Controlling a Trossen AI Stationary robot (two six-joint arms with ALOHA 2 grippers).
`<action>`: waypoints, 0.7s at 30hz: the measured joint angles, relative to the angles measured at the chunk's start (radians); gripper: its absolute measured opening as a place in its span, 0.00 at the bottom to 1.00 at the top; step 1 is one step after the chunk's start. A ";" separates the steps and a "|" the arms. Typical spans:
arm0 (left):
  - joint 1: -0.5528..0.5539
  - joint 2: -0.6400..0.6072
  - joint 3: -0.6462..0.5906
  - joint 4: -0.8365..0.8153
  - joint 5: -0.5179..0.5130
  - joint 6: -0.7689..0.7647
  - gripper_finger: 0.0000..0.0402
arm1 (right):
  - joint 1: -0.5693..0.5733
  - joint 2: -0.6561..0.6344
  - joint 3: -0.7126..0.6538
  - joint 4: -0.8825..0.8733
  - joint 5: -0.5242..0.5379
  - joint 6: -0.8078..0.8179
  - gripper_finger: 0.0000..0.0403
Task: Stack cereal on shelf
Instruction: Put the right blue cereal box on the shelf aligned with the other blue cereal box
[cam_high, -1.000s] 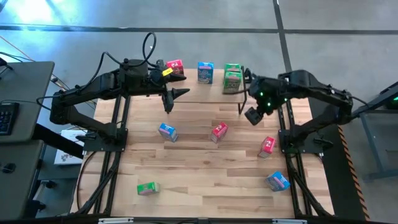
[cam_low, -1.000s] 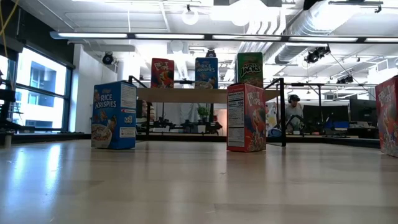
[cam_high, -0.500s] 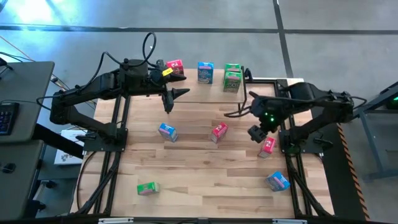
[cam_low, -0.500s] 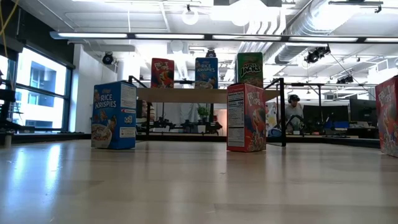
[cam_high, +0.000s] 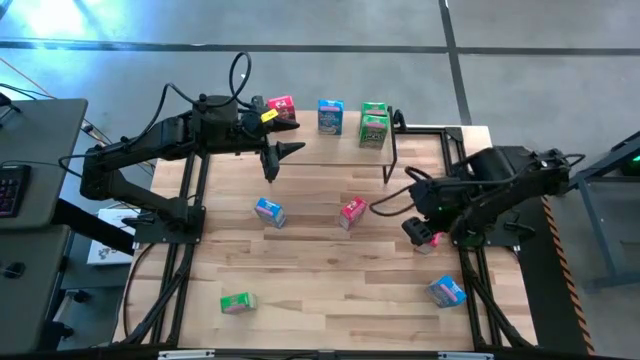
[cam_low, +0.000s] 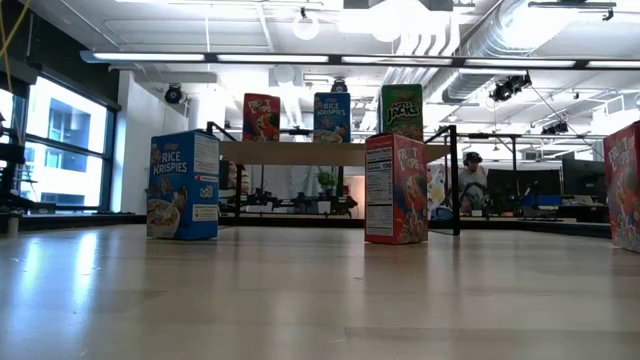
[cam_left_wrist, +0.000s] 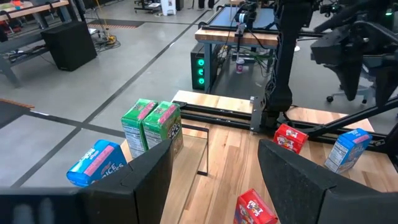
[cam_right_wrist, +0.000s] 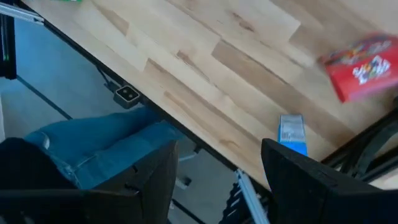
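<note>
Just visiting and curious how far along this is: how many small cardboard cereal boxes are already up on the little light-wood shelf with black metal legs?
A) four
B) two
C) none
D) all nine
A: the high view shows the shelf carrying one red-pink box, one blue box and two green boxes together, while five others lie spread on the large wooden table.

The right gripper (cam_high: 418, 228) has swung from beside the shelf (cam_high: 340, 140), near the green cereal boxes (cam_high: 374, 125), toward 6 o'clock across the table (cam_high: 330, 290). It now hangs over the red cereal box (cam_high: 434, 238) at the table's 3 o'clock edge, partly covering it.
</note>
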 joint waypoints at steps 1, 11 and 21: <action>0.000 0.000 0.000 0.000 0.000 0.000 0.56 | 0.014 0.000 0.000 0.000 0.000 0.019 0.56; 0.000 0.000 0.000 0.000 0.000 -0.060 0.56 | 0.185 0.000 0.000 0.000 0.067 0.200 0.56; 0.000 0.000 0.000 0.000 0.000 -0.102 0.56 | 0.333 0.002 -0.056 0.000 0.106 0.282 0.56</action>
